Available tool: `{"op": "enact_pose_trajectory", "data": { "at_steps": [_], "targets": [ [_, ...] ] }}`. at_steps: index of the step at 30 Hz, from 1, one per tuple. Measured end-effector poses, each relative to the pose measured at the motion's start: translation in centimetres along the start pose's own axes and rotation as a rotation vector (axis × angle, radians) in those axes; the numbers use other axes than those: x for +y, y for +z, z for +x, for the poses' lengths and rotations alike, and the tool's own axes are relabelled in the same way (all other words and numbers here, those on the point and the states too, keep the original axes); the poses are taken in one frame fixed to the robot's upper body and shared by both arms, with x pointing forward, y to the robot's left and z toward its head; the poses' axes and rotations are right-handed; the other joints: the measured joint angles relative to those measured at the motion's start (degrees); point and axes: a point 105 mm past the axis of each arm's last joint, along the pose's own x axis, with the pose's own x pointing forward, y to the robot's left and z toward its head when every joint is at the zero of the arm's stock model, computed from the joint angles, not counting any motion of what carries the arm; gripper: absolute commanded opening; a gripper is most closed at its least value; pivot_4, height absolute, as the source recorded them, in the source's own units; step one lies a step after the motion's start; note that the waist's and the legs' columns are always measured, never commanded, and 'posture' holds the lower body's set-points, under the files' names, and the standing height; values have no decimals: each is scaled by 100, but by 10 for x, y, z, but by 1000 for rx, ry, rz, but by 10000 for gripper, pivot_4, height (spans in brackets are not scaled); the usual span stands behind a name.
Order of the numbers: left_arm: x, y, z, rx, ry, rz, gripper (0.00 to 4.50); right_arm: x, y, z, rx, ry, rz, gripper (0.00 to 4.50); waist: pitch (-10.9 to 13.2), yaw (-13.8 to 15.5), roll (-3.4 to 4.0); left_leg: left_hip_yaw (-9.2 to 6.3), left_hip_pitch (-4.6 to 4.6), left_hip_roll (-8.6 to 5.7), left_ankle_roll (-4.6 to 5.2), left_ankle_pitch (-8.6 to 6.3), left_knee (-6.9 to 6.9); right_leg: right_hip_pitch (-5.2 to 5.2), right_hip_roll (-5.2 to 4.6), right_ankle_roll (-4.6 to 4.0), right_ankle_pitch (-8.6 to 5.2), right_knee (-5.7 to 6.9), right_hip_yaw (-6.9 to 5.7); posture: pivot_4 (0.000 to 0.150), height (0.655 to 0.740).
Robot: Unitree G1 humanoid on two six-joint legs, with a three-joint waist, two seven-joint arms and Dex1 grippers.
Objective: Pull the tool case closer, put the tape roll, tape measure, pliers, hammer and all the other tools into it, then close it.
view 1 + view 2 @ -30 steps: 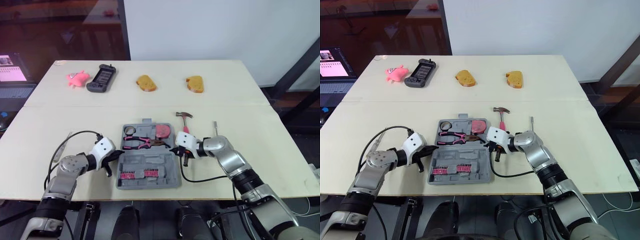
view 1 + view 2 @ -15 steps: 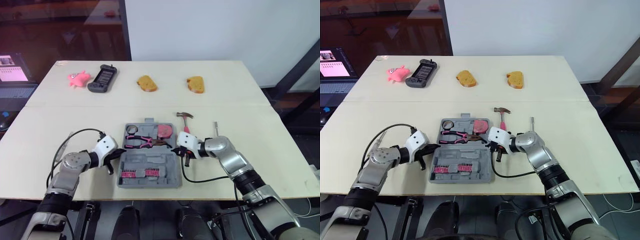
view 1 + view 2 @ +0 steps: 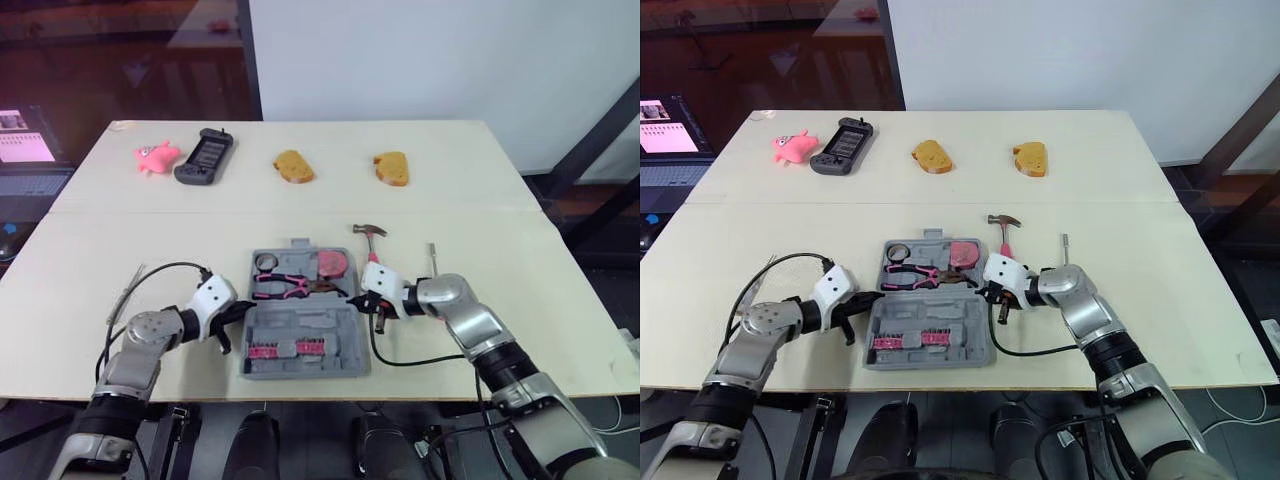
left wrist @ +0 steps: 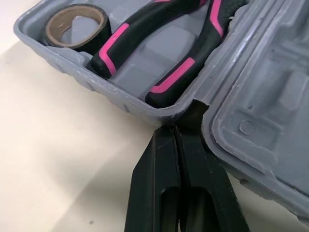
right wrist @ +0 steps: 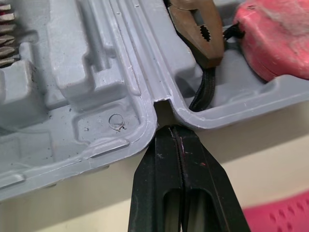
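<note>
The case (image 3: 305, 322) lies open and flat on the near middle of the table (image 3: 500, 200), between the two grippers. Its far half holds the tape roll (image 3: 265, 262) at the left, the pliers (image 3: 288, 286) in the middle and the tape measure (image 3: 333, 263) at the right. Its near half holds a row of bits (image 3: 285, 349) along the front edge.

The left gripper (image 4: 179, 130) is at the left end of the hinge. Its two fingers (image 4: 159, 183) are pressed together with nothing between them, and the tips touch the notch where the two halves meet. The right gripper (image 5: 169, 129) is at the right end of the hinge in the same way: fingers together, holding nothing, tips at the notch.

The hammer (image 3: 368, 231) lies on the table just beside the right side of the case, its head away from the robot and its pink handle running under the right gripper. A thin metal tool (image 3: 432, 252) lies a little more to the right, apart from the hammer.

On the far part of the table, well apart from the case, there is a row: a pink toy (image 3: 155, 155), a black device (image 3: 204, 157) and two pieces of bread (image 3: 292, 165) (image 3: 390, 167).
</note>
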Motion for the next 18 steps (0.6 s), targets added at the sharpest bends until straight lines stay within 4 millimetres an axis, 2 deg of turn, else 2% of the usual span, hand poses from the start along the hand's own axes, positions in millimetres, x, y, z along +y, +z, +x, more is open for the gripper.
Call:
{"op": "enact_pose_trajectory", "data": {
  "at_steps": [5, 8, 12, 15, 18],
  "targets": [
    [11, -7, -17, 21, 40, -12, 352, -3, -11, -20, 4, -13, 34, 0, 4, -43, -1, 0, 0, 2, 0, 0, -9, -9, 2, 0, 0, 0, 1, 1500, 7238],
    [25, -12, -32, 39, 85, -17, 352, -2, -4, -32, -33, -3, 37, 0, 8, -78, 4, 0, -3, 2, 0, 0, -12, -16, 3, 0, 0, 1, 1, 1500, 7238],
    [39, -9, -50, 20, 128, -22, 352, 2, 9, -60, -75, 15, 35, 0, 14, -136, 1, 0, -9, 2, 0, 0, -16, -21, 1, 2, -2, -1, 1, 1500, 7238],
    [47, -2, -65, -20, 143, -33, 352, 7, 10, -79, -80, 23, 64, 0, 16, -147, 1, 0, -10, 2, 0, 0, -18, -27, 1, 0, -2, -1, 1, 1500, 7238],
    [54, -2, -90, -47, 160, -54, 352, 10, 3, -102, -74, 12, 132, 0, 20, -155, -4, 1, -12, 2, 0, 0, -30, -36, -1, -1, -3, -2, 3, 1500, 7238]
  ]
}}
